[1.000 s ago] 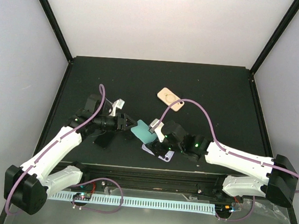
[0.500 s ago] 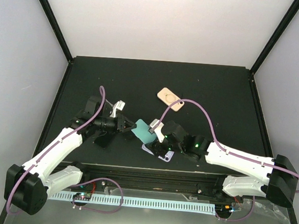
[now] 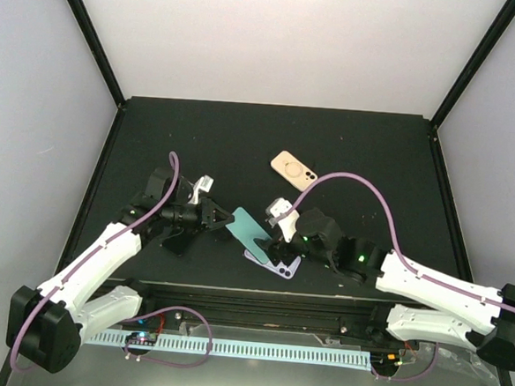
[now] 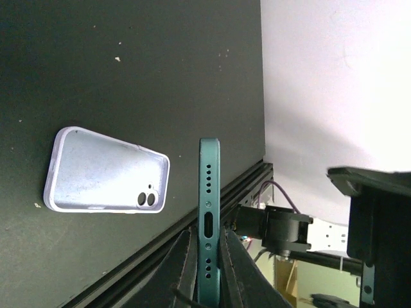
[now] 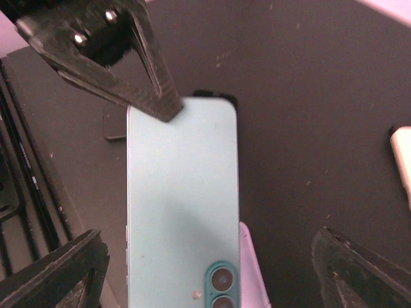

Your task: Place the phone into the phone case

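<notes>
Two pincers meet at one teal phone (image 3: 244, 227). The left pincer (image 4: 207, 247) is clamped tight on the phone's charging-port end, with its fingers (image 4: 183, 256) pressing the front and back, and the phone sticks straight out ahead of its tips. The right pincer (image 5: 209, 250) stands spread wide and has hold of nothing. The phone's camera end lies between its fingers (image 5: 58, 269), clear of both. The lavender phone case (image 4: 106, 172) lies flat on the surface (image 3: 375, 157), off to one side of the left pincer's tips and just beneath the right pincer, where a corner shows under the phone's camera end. The phone is not in the case. A beige phone (image 3: 293, 167) lies beyond the right pincer, well apart from it.
</notes>
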Controlling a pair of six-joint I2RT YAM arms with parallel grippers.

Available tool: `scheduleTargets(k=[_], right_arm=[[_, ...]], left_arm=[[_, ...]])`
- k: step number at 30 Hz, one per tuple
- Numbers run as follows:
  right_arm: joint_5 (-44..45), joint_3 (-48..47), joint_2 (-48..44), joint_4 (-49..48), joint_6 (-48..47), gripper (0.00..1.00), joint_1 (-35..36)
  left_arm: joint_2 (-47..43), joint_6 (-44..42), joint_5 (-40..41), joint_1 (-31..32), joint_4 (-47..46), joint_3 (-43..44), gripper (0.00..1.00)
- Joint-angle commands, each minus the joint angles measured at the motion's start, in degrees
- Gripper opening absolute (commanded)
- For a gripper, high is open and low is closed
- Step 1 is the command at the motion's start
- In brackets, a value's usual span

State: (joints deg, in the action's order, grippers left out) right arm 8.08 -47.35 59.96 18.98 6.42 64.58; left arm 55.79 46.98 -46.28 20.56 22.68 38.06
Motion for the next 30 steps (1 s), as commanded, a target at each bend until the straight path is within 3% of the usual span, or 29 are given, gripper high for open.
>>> scheduleTargets(k=[1, 5, 7, 9, 11, 19, 25, 30], right_arm=[[7.74, 2.27, -3.64, -6.10, -7.22, 0.78, 4.35], [13.48, 10.83, -9.37, -20.84, -19.61, 0.68, 12.00], [14.05, 14.73, -11.31, -26.37, -24.87, 0.59, 13.47], [13.15, 17.16, -12.39, -29.05, -29.55, 0.47, 14.33], [13.14, 18.49, -12.75, -29.60, -33.97, 0.43, 15.28], [17.02, 22.89, -10.64, -33.15, -47.67, 0.41, 19.77], [18.45, 24.48, -9.95, -36.32, -51.29, 0.39, 21.17], [22.64, 25.05, -8.62, -39.07, -55.05, 0.32, 21.75]], left_arm=[[-2.80, 5.85, -1.03, -0.34, -3.39, -0.42, 0.01], [-6.48, 14.26, -0.41, -0.51, -6.90, -3.33, 0.02], [-8.58, 19.12, 0.25, -0.59, -8.00, -4.81, 0.02], [-10.70, 22.98, 0.73, -0.68, -8.29, -5.92, 0.02], [-12.67, 26.62, 0.94, -0.69, -8.22, -6.67, 0.02], [-19.62, 37.32, 1.60, -0.87, -8.72, -8.84, 0.02], [-22.08, 39.38, 2.41, -0.96, -8.65, -8.91, 0.02], [-22.94, 39.63, 1.90, -0.96, -7.84, -8.62, 0.02]])
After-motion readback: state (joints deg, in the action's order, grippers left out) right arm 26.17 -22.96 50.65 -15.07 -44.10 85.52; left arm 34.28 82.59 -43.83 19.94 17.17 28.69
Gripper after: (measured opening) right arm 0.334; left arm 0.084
